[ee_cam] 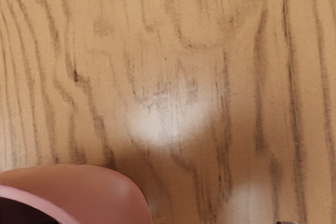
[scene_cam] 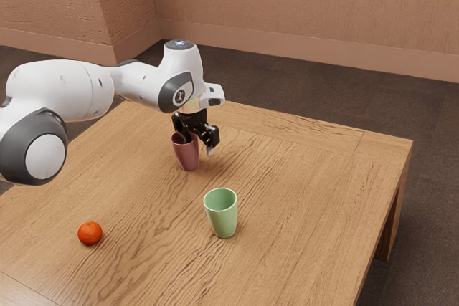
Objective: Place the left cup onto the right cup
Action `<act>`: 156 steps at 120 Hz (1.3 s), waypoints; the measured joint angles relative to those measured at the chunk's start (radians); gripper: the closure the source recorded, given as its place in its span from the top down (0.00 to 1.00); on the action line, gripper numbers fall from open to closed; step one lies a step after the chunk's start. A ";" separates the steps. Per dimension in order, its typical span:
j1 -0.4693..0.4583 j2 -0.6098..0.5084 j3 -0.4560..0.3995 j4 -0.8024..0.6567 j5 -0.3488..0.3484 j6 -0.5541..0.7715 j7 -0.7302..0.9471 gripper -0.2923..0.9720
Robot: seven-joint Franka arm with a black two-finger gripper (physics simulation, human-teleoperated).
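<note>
Gripper (scene_cam: 199,140) fingers stood apart over pink cup (scene_cam: 186,154) rim, green cup (scene_cam: 221,213) nearby, orange (scene_cam: 90,233) well apart on table (scene_cam: 308,177)

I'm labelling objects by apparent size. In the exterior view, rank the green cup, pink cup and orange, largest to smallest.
1. green cup and pink cup: look alike; the green one is nearer the camera and the pink one's rim is partly hidden, so I won't rank them.
2. orange: clearly smallest.
</note>
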 joint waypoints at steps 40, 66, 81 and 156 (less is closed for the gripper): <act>0.000 0.000 0.006 0.001 -0.001 0.009 0.003 0.28; 0.000 0.000 0.006 0.001 -0.001 0.010 0.002 0.18; -0.002 -0.003 0.008 0.001 0.001 0.010 -0.001 0.17; -0.152 -0.327 -0.005 -0.088 0.015 -0.138 -0.070 0.15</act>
